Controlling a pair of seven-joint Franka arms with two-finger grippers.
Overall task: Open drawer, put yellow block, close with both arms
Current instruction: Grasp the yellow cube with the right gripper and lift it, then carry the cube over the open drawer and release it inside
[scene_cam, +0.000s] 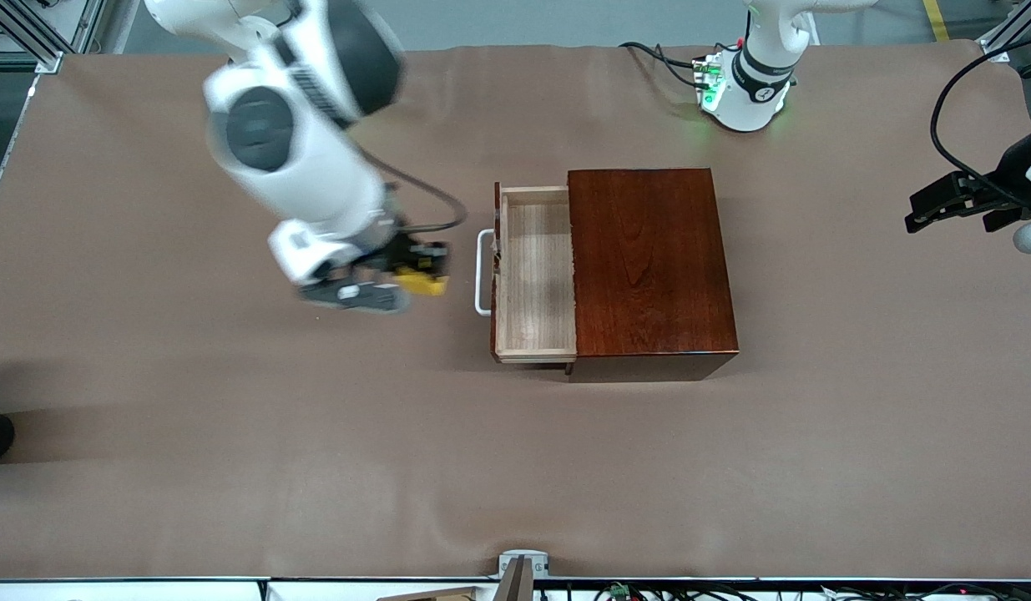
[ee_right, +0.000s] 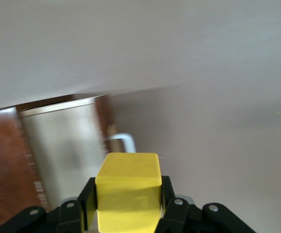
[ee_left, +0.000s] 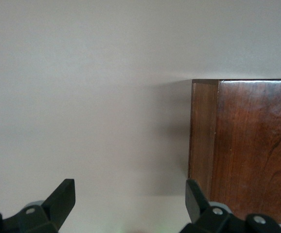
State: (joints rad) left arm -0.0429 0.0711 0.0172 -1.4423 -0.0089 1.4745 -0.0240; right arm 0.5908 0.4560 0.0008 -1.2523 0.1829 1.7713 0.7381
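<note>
The dark reddish-brown wooden box (scene_cam: 651, 259) stands mid-table. Its drawer (scene_cam: 536, 275) is pulled out toward the right arm's end, its pale wood tray empty, with the white bar handle (scene_cam: 482, 272) in front. My right gripper (scene_cam: 419, 271) is shut on the yellow block (scene_cam: 423, 282) and holds it up over the table beside the handle. In the right wrist view the block (ee_right: 128, 191) sits between the fingers, with the open drawer (ee_right: 65, 145) ahead. My left gripper (scene_cam: 953, 204) is open, up over the left arm's end of the table. The left wrist view shows the box (ee_left: 245, 148) and open fingertips (ee_left: 62, 199).
The brown table cloth (scene_cam: 315, 459) covers the table. The left arm's base (scene_cam: 745, 92) with cables stands near the box on the side away from the front camera. A dark cable (scene_cam: 953, 100) loops at the left arm's end.
</note>
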